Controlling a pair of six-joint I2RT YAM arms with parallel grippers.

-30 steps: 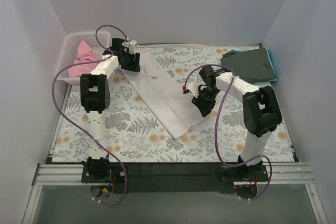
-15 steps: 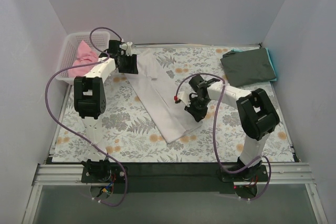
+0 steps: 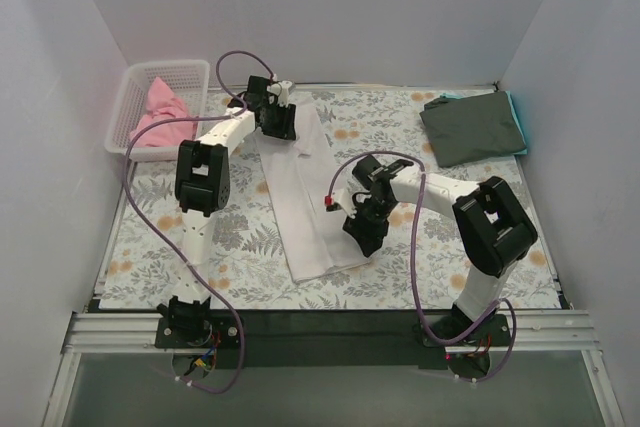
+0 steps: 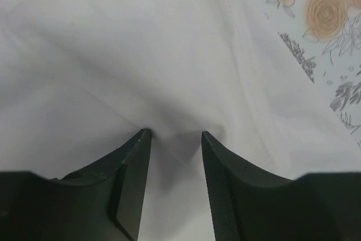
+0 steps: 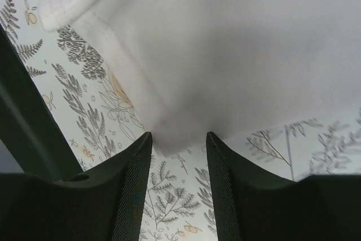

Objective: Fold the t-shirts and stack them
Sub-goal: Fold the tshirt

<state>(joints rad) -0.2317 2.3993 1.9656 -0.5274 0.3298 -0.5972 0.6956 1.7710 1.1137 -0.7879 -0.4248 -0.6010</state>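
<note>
White shirt (image 3: 303, 192) lies as a long folded strip mid-table on the floral cloth (image 3: 240, 267). Left gripper (image 3: 280, 127) sits at its far end, jaws part-open, with cloth puckered between the tips (gripped or not, cannot tell). Right gripper (image 3: 362, 237) is at the near right edge, jaws apart, with the shirt's edge between the tips (gripped or not, cannot tell). Pink shirt (image 3: 160, 112) is in the basket (image 3: 170, 69). Dark shirt (image 3: 472, 125) lies far right.
</note>
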